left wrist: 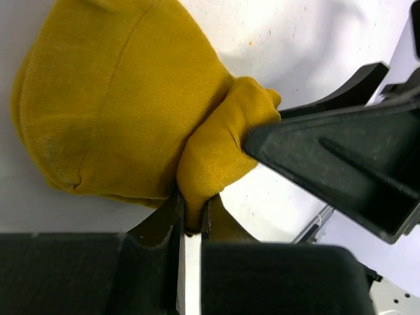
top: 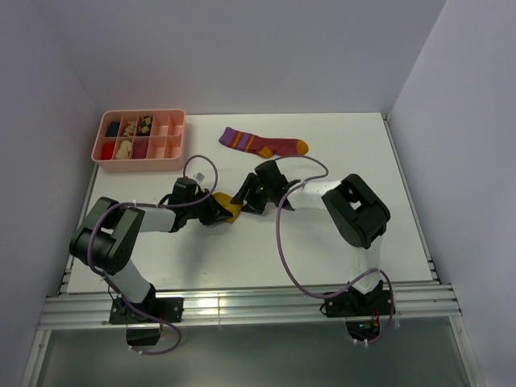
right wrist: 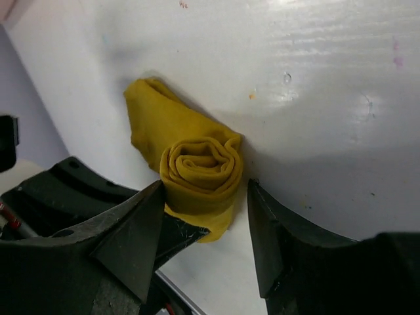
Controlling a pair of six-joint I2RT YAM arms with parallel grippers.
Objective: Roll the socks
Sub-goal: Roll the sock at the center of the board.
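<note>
While the left gripper (left wrist: 190, 230) has its jaws nearly closed on a pinch of the mustard-yellow sock (left wrist: 118, 98), the right gripper (right wrist: 205, 190) stands part open, its 2 fingers (right wrist: 131, 230) either side of that sock's rolled end and not clamped on it. The yellow sock lies mid-table between both grippers. 1 striped sock (top: 262, 143) lies flat well behind, right of the pink tray (top: 137, 165).
</note>
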